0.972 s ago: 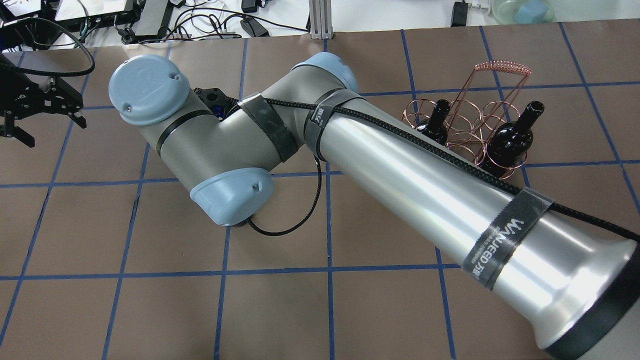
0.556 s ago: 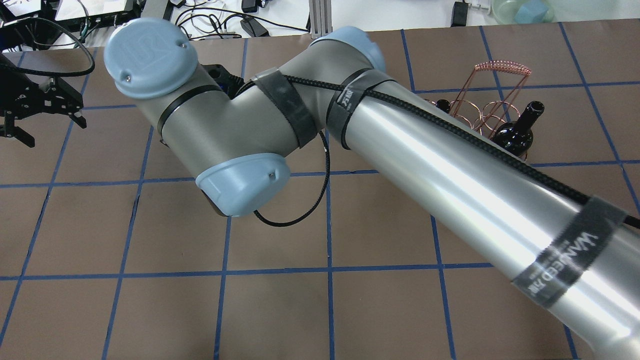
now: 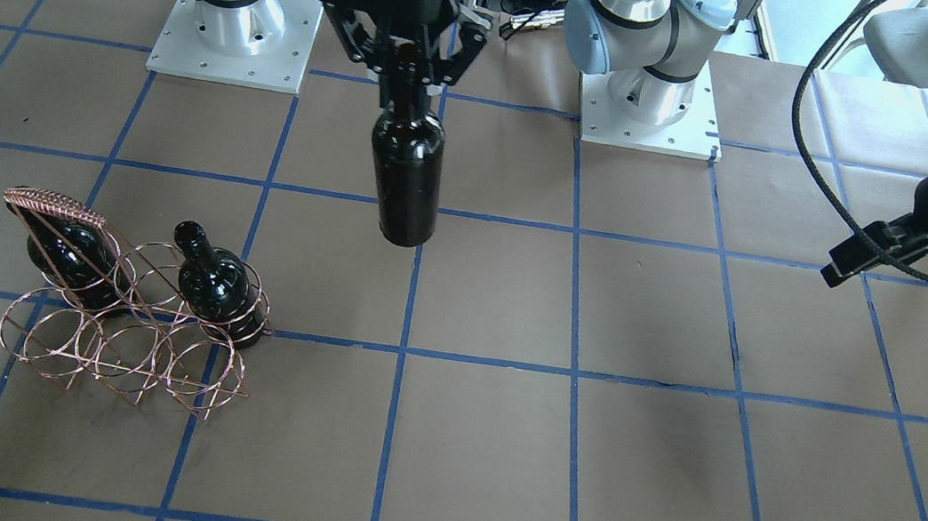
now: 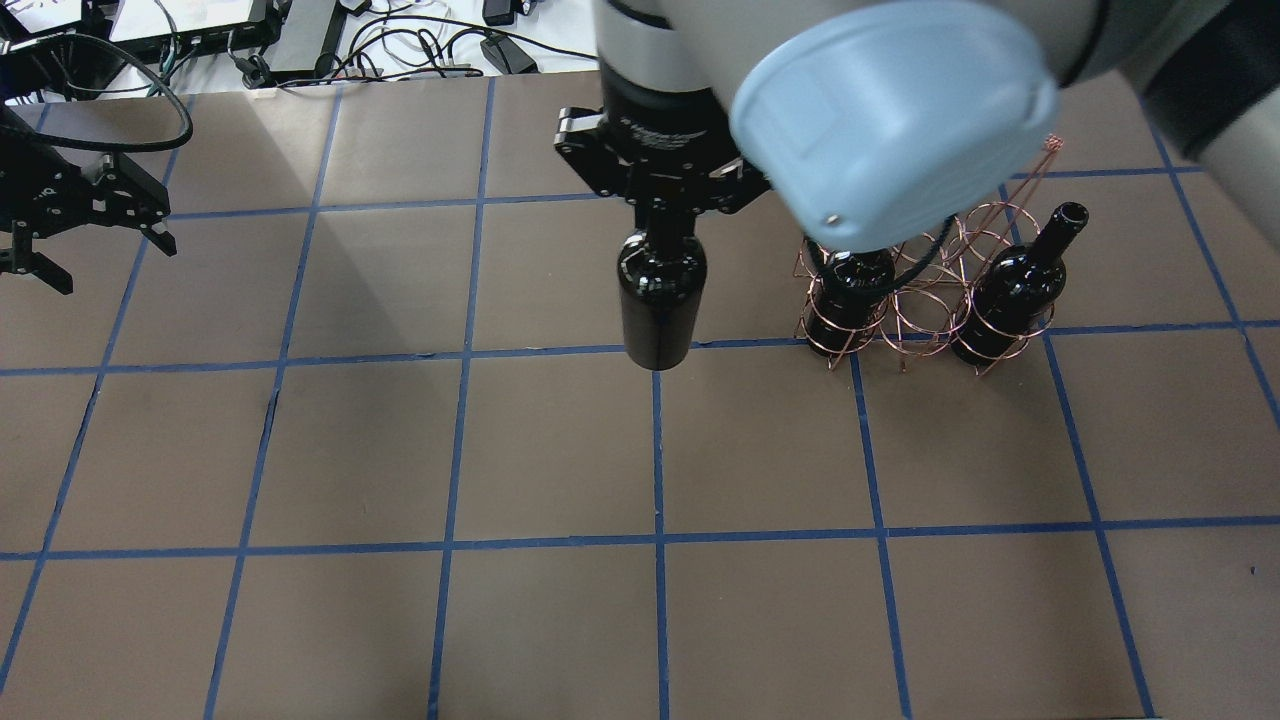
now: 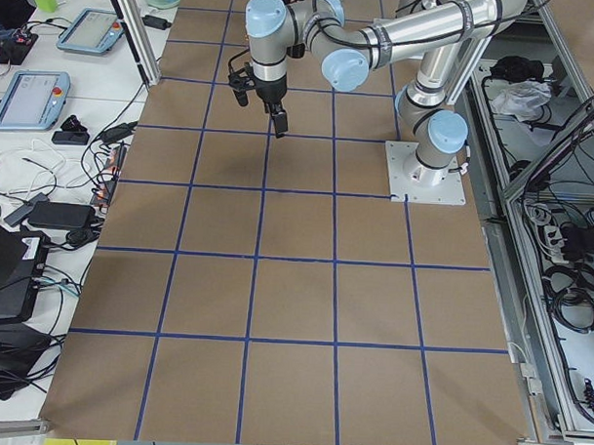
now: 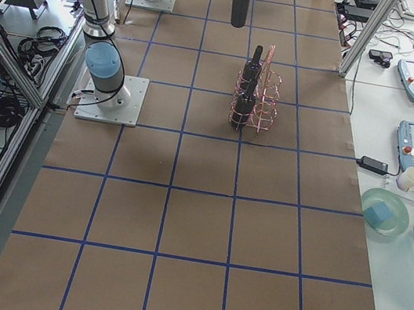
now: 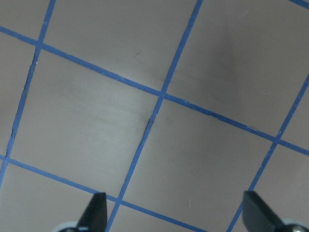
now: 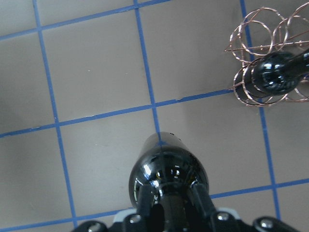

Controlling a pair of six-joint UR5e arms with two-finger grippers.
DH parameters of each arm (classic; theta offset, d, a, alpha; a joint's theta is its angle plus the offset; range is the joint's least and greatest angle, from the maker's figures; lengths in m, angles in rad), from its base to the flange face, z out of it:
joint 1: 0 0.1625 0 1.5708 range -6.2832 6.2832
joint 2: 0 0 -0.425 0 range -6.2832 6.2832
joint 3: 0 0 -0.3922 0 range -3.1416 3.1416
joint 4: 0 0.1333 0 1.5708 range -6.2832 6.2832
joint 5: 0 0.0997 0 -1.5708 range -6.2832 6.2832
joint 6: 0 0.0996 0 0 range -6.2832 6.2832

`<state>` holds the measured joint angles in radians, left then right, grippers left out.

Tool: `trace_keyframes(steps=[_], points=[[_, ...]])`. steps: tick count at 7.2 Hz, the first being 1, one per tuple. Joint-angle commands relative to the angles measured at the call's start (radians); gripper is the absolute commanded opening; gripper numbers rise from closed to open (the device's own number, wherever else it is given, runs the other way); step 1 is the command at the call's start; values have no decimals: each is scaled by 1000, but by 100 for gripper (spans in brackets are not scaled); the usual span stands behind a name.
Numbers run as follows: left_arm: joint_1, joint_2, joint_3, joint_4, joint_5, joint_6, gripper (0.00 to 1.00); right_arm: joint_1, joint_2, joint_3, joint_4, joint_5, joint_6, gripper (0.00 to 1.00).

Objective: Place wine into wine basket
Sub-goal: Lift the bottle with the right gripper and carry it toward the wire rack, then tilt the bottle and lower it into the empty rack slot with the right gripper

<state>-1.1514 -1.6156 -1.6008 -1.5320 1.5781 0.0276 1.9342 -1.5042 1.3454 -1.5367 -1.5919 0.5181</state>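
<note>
My right gripper (image 4: 661, 218) is shut on the neck of a glossy black wine bottle (image 4: 657, 300) and holds it upright in the air above the table, left of the wine basket (image 4: 925, 300). The right wrist view shows the bottle's shoulder (image 8: 169, 174) between the fingers (image 8: 145, 199). The copper wire basket (image 3: 123, 332) holds two other black bottles (image 3: 217, 286) (image 3: 70, 254) in its robot-side row. My left gripper (image 4: 100, 260) is open and empty at the table's far left, and in its wrist view (image 7: 178, 217) only brown table shows.
The table (image 4: 560, 460) is brown paper with a blue tape grid. The arm bases (image 3: 229, 32) (image 3: 651, 97) stand at the robot's edge. Cables and devices (image 4: 400, 40) lie beyond the far edge. The basket's wire-wrapped handle (image 3: 54, 204) stands tall.
The right arm has swung up off the table. The held bottle, hidden under the arm before, now hangs in view left of the basket. The left gripper has not moved.
</note>
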Motion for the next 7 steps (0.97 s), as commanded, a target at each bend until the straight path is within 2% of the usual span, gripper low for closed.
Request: trace_keyframes(steps=[1, 3, 5, 6, 7], points=[[-45, 0, 11, -5, -3, 8, 100, -157, -63, 3, 145, -25, -264, 0], [-184, -1, 19, 44, -15, 9, 100, -292, -83, 3, 155, -26, -428, 0], [-295, 9, 19, 62, -21, 15, 100, -387, -85, 23, 107, -22, -461, 0], [-315, 16, 19, 72, -102, 23, 100, -423, -87, 56, 75, -19, -458, 0], [-321, 25, 19, 75, -119, 22, 100, -451, -85, 79, 19, -10, -501, 0]])
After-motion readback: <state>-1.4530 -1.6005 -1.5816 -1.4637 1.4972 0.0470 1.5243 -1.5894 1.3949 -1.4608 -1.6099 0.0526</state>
